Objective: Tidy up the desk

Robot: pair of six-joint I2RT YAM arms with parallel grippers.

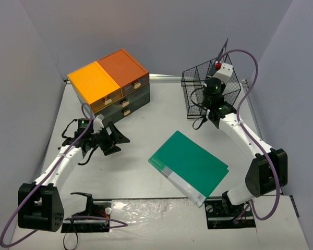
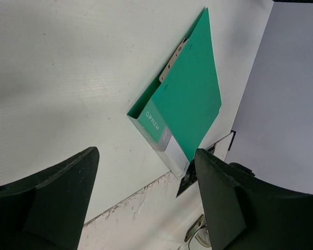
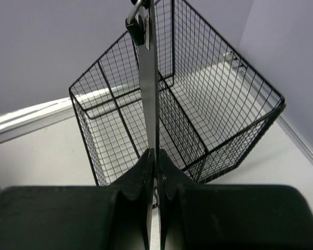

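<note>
The white desk [image 1: 146,130] carries a green clip file [image 1: 190,165] lying flat at the near middle; it also shows in the left wrist view [image 2: 188,94]. My left gripper [image 1: 116,138] is open and empty over the desk's left side, jaws wide apart [image 2: 146,156], with the file ahead of it. My right gripper [image 1: 223,65] is shut on a thin flat board seen edge-on [image 3: 148,78], with a black clip at its top. It holds the board upright above the black wire basket [image 3: 198,104], and its tip sticks up in the top view [image 1: 223,49].
The orange-topped dark green drawer chest [image 1: 112,86] stands at the back left. The wire basket [image 1: 203,91] stands at the back right, its compartments showing nothing inside. Grey walls close in behind and at both sides. The arm bases sit on a scuffed strip [image 2: 146,208] at the near edge.
</note>
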